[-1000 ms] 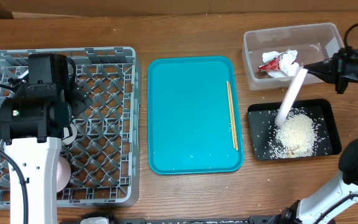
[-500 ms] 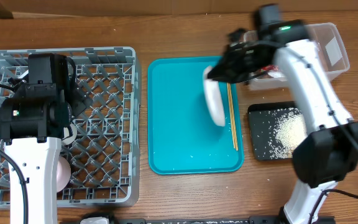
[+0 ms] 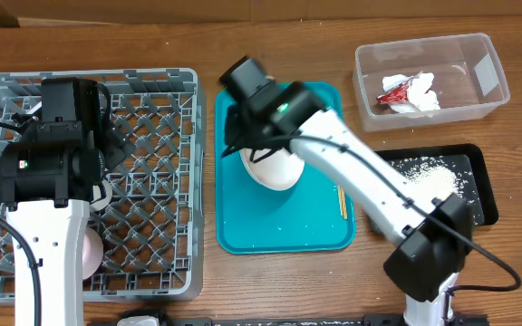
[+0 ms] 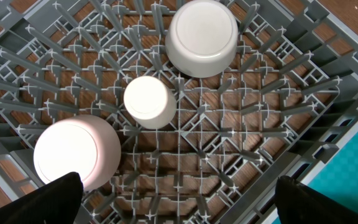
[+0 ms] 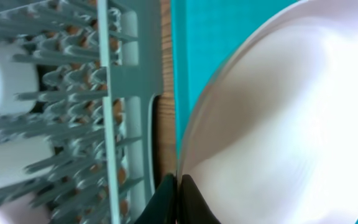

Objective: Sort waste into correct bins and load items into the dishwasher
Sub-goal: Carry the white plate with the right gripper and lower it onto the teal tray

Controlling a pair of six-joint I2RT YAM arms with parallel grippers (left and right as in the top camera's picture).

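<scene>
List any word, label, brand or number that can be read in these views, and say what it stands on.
None can be read in any view.
Print on the red wrapper in the clear tub: too small to read.
The pale sticker on that tub's wall: nothing legible.
The white plate, grey rack and teal tray: no markings visible.

Overhead, the left arm (image 3: 48,172) hides much of the grey plastic lattice dish rack (image 3: 152,181); the right arm (image 3: 352,172) covers most of the thin wooden chopsticks (image 3: 342,204). The right wrist view cuts off the white round plate (image 5: 291,124) and blurs the rack.
</scene>
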